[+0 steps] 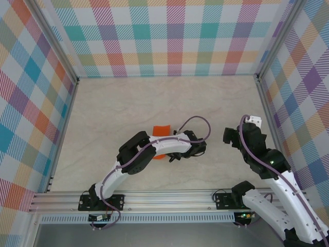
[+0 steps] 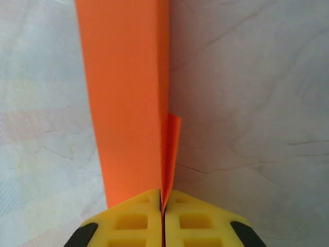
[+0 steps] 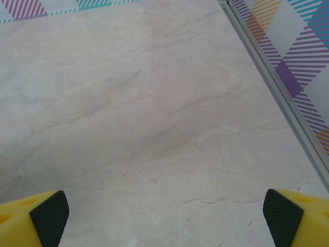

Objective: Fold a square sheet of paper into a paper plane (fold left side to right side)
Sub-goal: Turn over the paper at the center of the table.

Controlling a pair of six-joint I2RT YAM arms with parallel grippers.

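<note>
A robot lab test cell: marble-look table (image 1: 154,103) boxed by plaid-printed walls (image 1: 175,36) at top and sides, aluminium rail (image 1: 169,198) along the bottom.

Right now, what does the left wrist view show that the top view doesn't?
Left wrist adds: the left fingers pinched shut on the paper at its folded edge, a small flap sticking out beside them. Top adds: the right arm off to the right, apart from the paper, and the plaid walls. Both: orange paper on the table.
</note>
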